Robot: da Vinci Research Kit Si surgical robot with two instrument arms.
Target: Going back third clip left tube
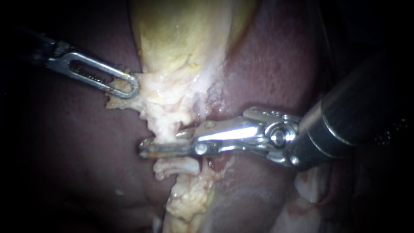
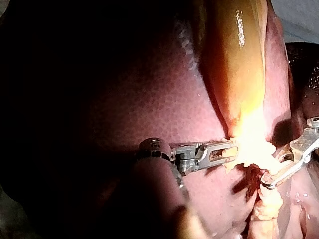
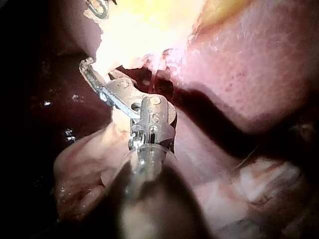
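Centrally, right instrument (image 1: 146, 148): jaws open. A narrow gap shows between the two slim metal jaws, which meet at the hinge pin behind them. The tube (image 1: 166, 129) crosses that gap. It is a pale, ragged strand that runs down from the gallbladder's narrow end and goes on beyond the lower jaw as lumpy, cream-coloured tissue. A pale, whitish clip sits on the tube, apart from the metal of the jaws, just below the lower jaw.

Right instrument, wrist and shaft: bright jointed links, then a dark shaft that leaves toward the endoscope view's right edge and lies over the liver (image 1: 276, 64). In the right wrist view, its jaws (image 3: 87, 67) reach past the pale strand, with the tip just clear on the far side.

Left instrument (image 1: 127, 86): jaws closed on a flap of pale tissue (image 1: 148, 88) at the edge of the gallbladder's narrow end. The upper jaw is slotted, with teeth showing through the slot. Its dark shaft comes in from the left.

The two instruments are apart, with the left above the right in the endoscope view and pale tissue between them.

Gallbladder (image 1: 185, 30): a yellowish sac, narrowing toward the tube. Dark red liver lies on either side.
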